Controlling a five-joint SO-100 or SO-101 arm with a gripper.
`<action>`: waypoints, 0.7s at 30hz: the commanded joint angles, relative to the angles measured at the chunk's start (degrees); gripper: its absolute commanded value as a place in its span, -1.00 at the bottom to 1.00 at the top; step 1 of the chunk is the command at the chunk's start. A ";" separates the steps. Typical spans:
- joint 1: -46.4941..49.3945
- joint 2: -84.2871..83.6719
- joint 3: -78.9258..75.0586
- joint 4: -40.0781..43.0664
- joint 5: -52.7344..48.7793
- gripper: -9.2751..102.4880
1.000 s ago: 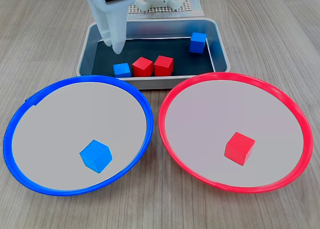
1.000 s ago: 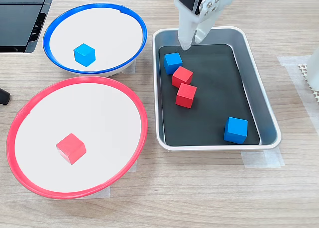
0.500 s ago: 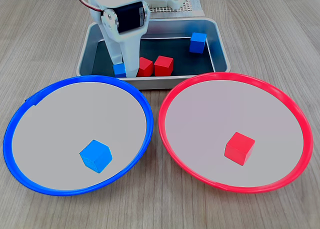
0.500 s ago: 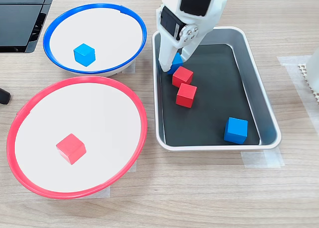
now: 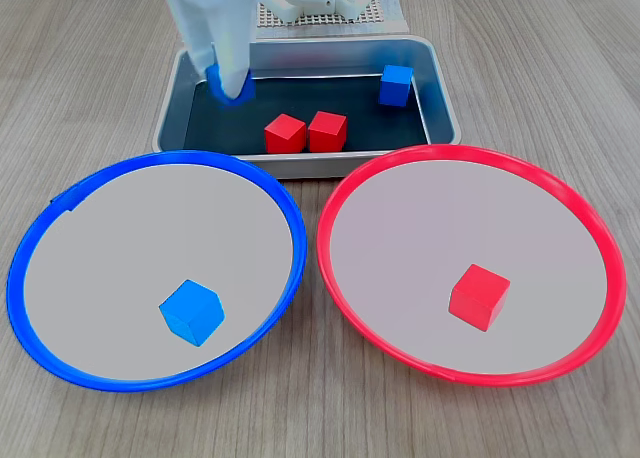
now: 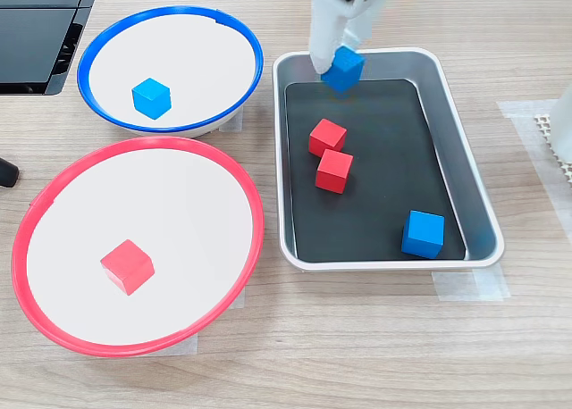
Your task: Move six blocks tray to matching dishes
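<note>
My white gripper (image 5: 228, 82) (image 6: 340, 65) is shut on a blue block (image 5: 226, 86) (image 6: 344, 69) and holds it lifted above the silver tray (image 5: 440, 88) (image 6: 478, 204). On the tray's dark bottom sit two red blocks (image 5: 285, 133) (image 5: 328, 130) (image 6: 327, 137) (image 6: 334, 171) side by side and another blue block (image 5: 396, 85) (image 6: 422, 233). The blue-rimmed dish (image 5: 80, 258) (image 6: 197, 43) holds one blue block (image 5: 191, 311) (image 6: 151, 97). The red-rimmed dish (image 5: 400, 238) (image 6: 179, 204) holds one red block (image 5: 479, 296) (image 6: 127, 266).
The arm's white base and a perforated mat (image 5: 330, 18) stand behind the tray. A dark flat object (image 6: 40, 29) lies at the table's top left corner in a fixed view. Tape strips (image 6: 469, 286) hold the tray and dishes to the wooden table.
The gripper came down on the blue block beside the red pair, shut on it, and has lifted it up off the tray's bottom.
</note>
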 commanded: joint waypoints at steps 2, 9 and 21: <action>-3.25 -0.44 -10.37 -5.71 11.78 -0.84; -4.66 -18.98 -15.12 -31.82 18.19 -0.68; -3.25 -13.01 -15.03 -11.87 9.40 -0.84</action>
